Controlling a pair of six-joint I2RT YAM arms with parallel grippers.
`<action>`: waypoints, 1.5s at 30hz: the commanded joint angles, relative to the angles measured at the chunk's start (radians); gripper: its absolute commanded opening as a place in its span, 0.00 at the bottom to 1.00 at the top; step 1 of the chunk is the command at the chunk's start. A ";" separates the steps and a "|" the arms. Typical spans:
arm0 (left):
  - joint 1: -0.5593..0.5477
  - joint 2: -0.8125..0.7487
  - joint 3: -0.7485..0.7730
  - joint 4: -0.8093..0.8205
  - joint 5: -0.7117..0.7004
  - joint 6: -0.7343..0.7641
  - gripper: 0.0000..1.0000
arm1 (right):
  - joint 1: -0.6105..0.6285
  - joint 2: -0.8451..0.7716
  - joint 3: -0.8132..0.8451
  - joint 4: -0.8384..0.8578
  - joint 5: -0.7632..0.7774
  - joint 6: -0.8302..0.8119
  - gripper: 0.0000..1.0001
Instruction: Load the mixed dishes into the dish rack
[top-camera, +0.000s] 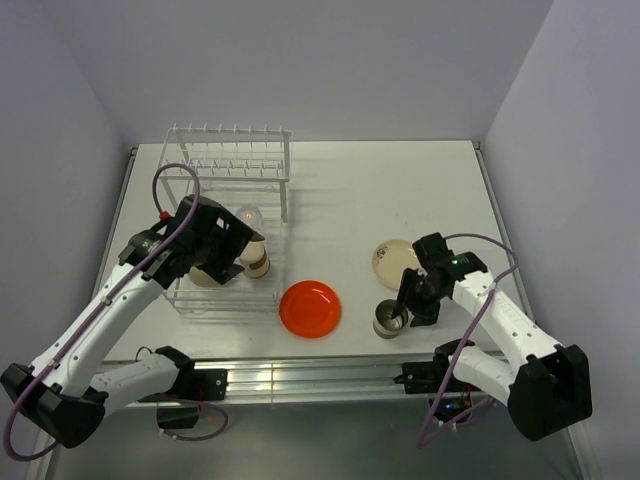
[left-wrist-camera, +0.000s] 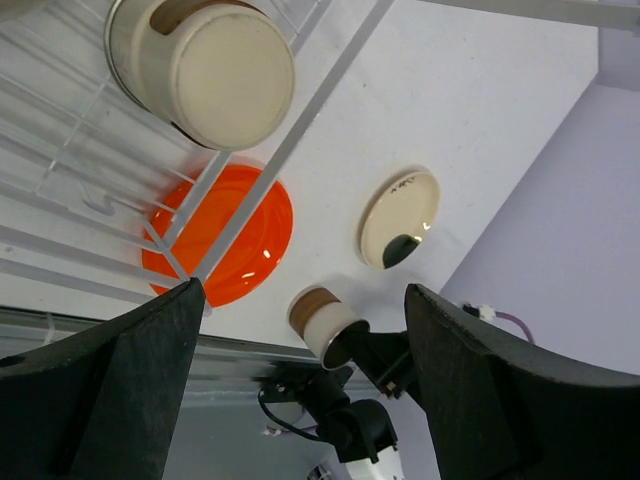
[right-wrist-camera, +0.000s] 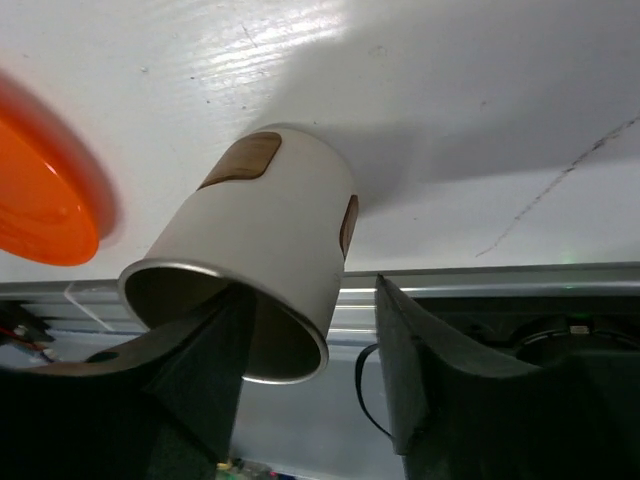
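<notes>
The dish rack (top-camera: 232, 178) stands at the back left, and its wires (left-wrist-camera: 262, 178) cross the left wrist view. In its basket lie a steel cup (top-camera: 258, 262) (left-wrist-camera: 205, 65) upside down, a clear glass (top-camera: 247, 215) and a white-beige bowl (top-camera: 203, 276), which is partly hidden. My left gripper (top-camera: 225, 260) (left-wrist-camera: 302, 290) hovers open over the basket and holds nothing. The orange-red plate (top-camera: 310, 308) (left-wrist-camera: 250, 240) and the cream plate (top-camera: 393, 258) (left-wrist-camera: 400, 215) lie flat on the table. My right gripper (top-camera: 408, 306) (right-wrist-camera: 312, 290) straddles the wall of the second steel cup (top-camera: 389, 318) (right-wrist-camera: 270, 240). One finger is inside it and the other stands apart outside.
A metal rail (top-camera: 320, 375) runs along the near table edge just below the cup and the orange-red plate. Grey walls close in the left, back and right sides. The rack's raised prong row (top-camera: 230, 132) stands at the far end.
</notes>
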 joint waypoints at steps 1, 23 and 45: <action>-0.005 -0.041 0.048 0.011 0.028 -0.021 0.87 | 0.008 -0.003 -0.038 0.065 -0.020 0.021 0.56; -0.008 0.028 -0.038 0.640 0.532 0.151 0.88 | 0.010 0.064 0.484 -0.084 -0.425 -0.075 0.00; -0.037 0.025 -0.145 1.135 0.842 0.143 0.92 | 0.152 0.152 0.522 0.389 -0.950 0.294 0.00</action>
